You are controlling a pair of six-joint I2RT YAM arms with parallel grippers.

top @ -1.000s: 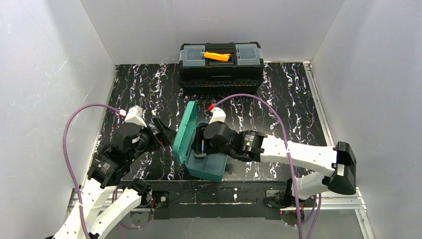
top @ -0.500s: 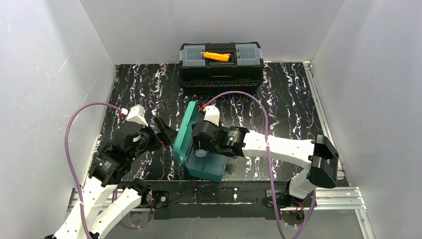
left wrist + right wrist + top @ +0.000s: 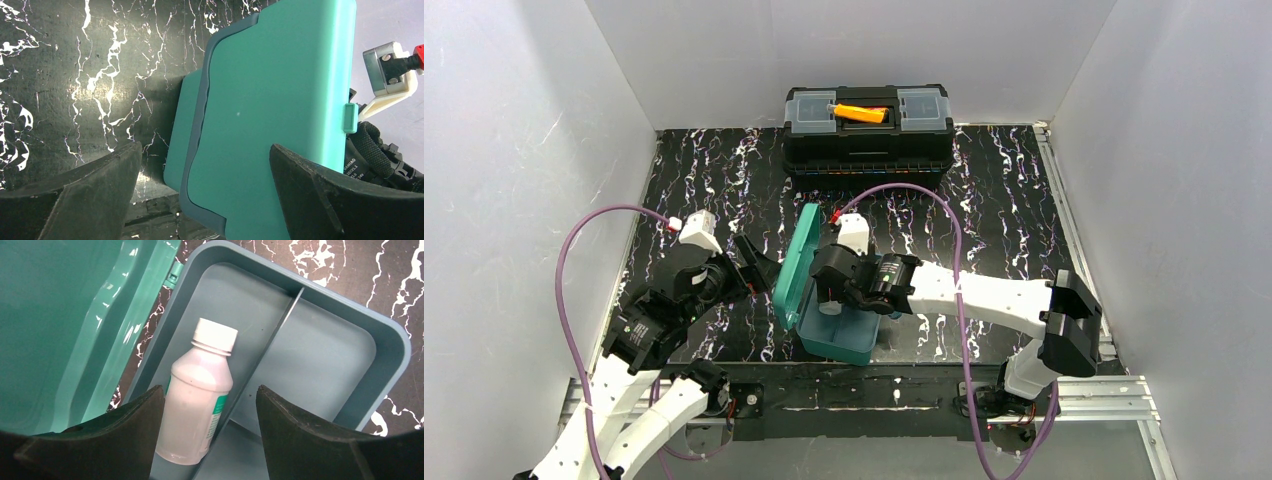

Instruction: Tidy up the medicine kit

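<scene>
The teal medicine kit (image 3: 856,345) sits open near the front edge, its lid (image 3: 796,265) standing upright on the left. A white bottle (image 3: 200,395) with a white cap lies in the left compartment of the divided tray (image 3: 320,355). My right gripper (image 3: 210,390) is open just above the bottle, not gripping it; in the top view (image 3: 829,297) it hovers over the tray. My left gripper (image 3: 204,150) is open, its fingers spread before the lid's outer face (image 3: 280,115). In the top view it (image 3: 756,262) is left of the lid.
A black toolbox (image 3: 868,140) with an orange tool on top stands at the back centre. White walls close in the left, right and back. The right arm's purple cable (image 3: 904,192) arcs over the mat behind the kit.
My right arm has reached lower over the tray, its elbow swinging left; the white cap still shows below the gripper. The left arm and lid have barely moved.
</scene>
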